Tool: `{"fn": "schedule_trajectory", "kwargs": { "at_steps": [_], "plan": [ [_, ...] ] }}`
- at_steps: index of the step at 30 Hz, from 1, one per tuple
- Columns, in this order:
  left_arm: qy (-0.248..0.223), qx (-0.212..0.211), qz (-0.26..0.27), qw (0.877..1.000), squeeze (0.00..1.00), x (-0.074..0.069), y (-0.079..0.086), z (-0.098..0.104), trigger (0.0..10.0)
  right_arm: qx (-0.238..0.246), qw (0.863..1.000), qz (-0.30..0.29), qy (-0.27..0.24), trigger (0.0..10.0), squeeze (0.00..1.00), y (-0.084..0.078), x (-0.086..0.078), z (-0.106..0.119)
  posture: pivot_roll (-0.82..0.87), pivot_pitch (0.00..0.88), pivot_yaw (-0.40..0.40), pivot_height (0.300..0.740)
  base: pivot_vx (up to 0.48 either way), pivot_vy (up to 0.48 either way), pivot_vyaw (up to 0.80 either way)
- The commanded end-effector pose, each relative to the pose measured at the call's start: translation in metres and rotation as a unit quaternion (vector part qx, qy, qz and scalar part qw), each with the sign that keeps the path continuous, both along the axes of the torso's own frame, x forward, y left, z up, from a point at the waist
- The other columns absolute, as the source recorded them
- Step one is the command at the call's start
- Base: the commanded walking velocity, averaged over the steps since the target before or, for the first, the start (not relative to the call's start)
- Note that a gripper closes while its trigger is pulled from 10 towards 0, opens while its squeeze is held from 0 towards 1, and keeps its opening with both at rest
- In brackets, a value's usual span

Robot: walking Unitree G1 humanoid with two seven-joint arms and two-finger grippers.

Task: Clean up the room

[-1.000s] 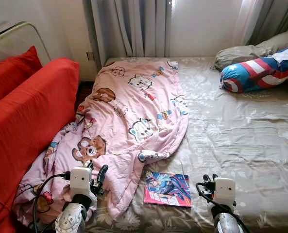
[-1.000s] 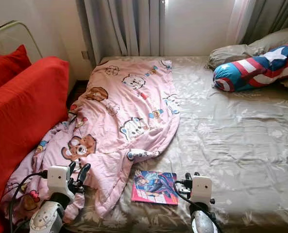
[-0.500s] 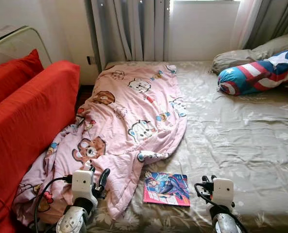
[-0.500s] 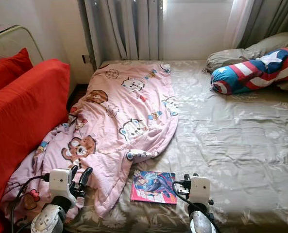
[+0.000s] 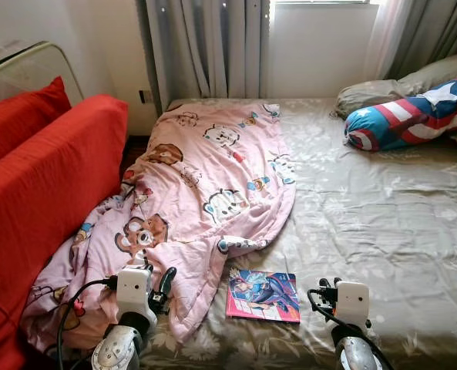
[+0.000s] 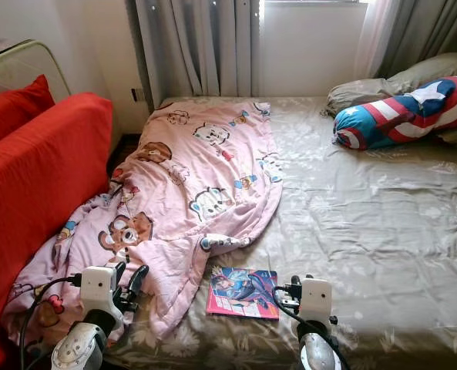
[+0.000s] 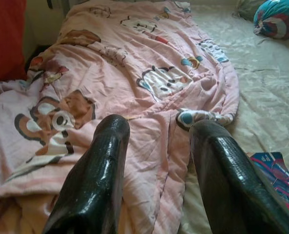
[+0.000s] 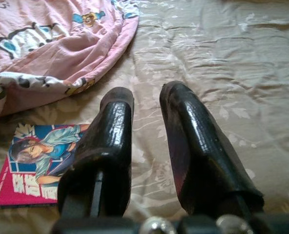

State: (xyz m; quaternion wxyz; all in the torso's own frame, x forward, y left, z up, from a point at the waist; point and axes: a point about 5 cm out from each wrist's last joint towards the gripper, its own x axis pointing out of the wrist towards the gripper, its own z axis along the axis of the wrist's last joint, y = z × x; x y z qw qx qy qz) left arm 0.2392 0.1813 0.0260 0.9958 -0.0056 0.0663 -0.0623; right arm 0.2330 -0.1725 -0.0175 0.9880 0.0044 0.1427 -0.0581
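Nothing shifted on bed since earlier frame apart from slight camera drift. Left gripper (image 7: 156, 131) hovering over near end of pink cartoon blanket (image 5: 213, 193), fingers (image 7: 93, 180) spread, empty. Right gripper (image 8: 144, 117) above olive sheet (image 5: 382, 223), just beside comic book (image 5: 263, 295), fingers slightly parted, holding nothing. Book flat near foot edge, just clear of blanket hem. Shield-print bolster (image 5: 409, 116) against grey pillow (image 5: 413, 77) at far corner. Red sofa (image 5: 43, 200) left of bed.

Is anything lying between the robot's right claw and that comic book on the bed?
Nothing visible does. The right gripper is open above bare sheet, with the comic book beside it toward the pink blanket, uncovered.
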Motion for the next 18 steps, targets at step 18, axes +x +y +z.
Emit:
{"fn": "schedule_trajectory", "kwargs": {
  "at_steps": [18],
  "plan": [
    [0.005, 0.007, 0.000, 1.000, 0.00, -0.0012, -0.0001, 0.0006, 10.0, 0.010, 1.000, 0.001, 0.003, 10.0, 0.00, 0.0023, 0.0001, -0.0008, -0.02, 0.010, -0.009, 0.665, 0.000, 0.000, 0.00]
  ]
}}
